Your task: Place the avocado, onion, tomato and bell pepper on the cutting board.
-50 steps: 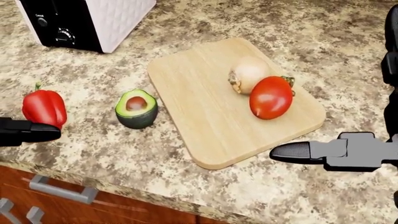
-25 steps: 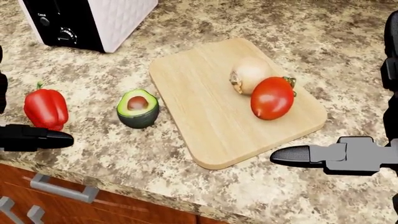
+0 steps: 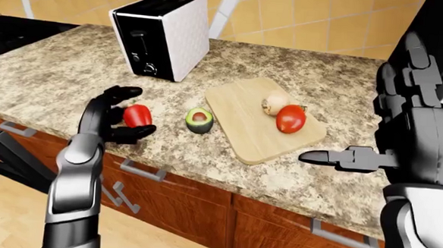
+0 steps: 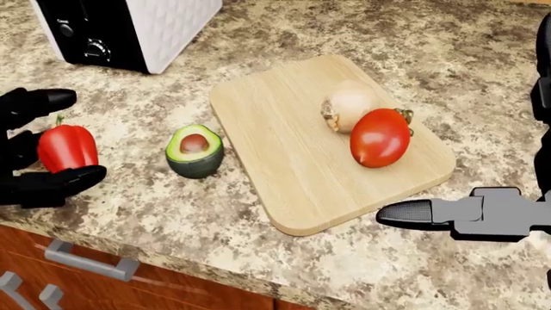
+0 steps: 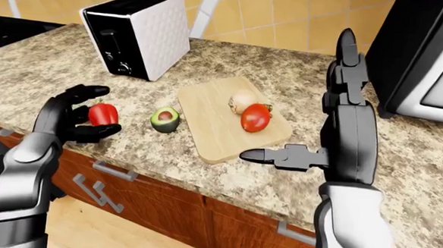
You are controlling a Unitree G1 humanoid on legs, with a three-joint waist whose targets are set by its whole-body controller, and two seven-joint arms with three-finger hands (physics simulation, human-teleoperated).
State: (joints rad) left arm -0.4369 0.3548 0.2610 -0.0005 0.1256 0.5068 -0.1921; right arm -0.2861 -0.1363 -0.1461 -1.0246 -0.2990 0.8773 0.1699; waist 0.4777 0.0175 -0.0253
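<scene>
Home kitchen. Speckled granite counter [image 3: 49, 69] ran over wood cabinets [image 3: 201, 214] with metal pulls, backed by a tan tiled wall [image 5: 288, 13]. White toaster [image 3: 161, 35], a microwave [image 5: 430, 61] and a wooden cutting board [image 4: 292, 161] sat on it.

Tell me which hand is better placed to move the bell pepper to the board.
Left. The left hand has its open fingers about the bell pepper. The right hand hangs open beyond the cutting board, on the far side from it.
</scene>
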